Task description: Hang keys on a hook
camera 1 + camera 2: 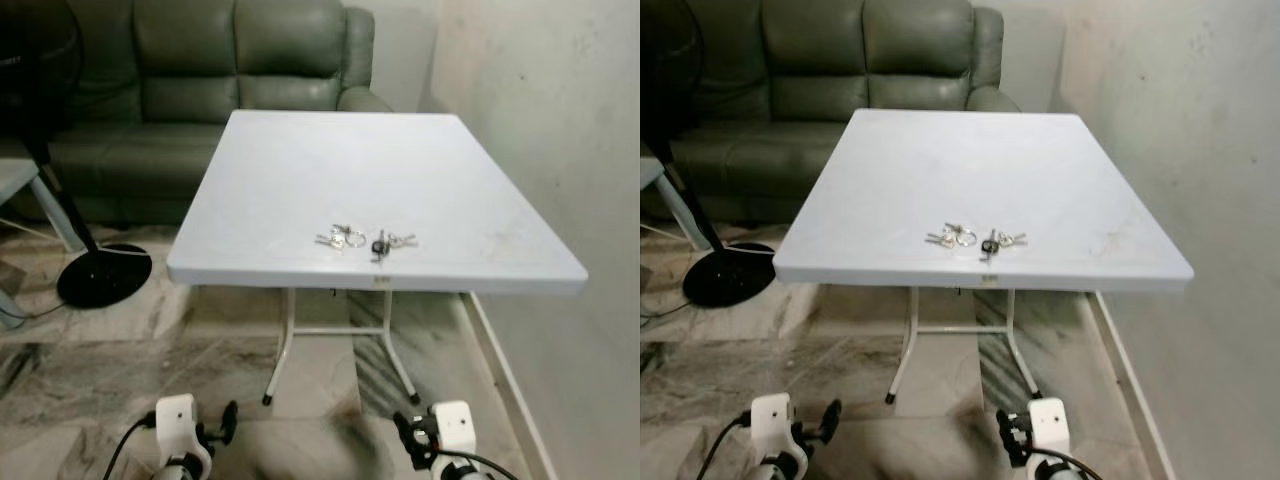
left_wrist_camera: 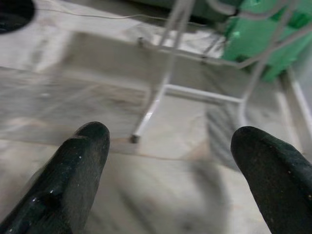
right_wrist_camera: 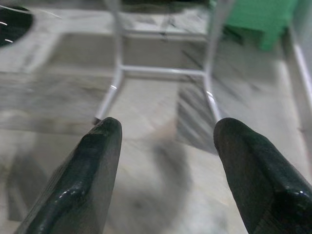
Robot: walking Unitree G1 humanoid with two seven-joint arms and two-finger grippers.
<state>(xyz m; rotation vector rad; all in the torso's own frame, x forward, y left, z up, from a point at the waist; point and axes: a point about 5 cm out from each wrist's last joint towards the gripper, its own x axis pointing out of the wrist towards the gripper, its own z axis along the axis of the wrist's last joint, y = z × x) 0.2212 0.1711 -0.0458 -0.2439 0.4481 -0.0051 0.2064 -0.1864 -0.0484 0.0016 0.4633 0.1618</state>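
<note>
Keys (image 1: 365, 240), lower centre of surface (image 1: 300, 160): light, loose, probably slippery; grasp a ring. Both end effectors (image 2: 168, 161) (image 3: 165, 161) apart, empty.

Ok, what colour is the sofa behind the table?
Dark grey-green, leather-looking. The sofa shows best in the left eye view, behind the white table.

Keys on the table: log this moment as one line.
keys: on white table, near front edge, untouched | left gripper: low, open, empty | right gripper: low, open, empty | hook: unseen
</note>
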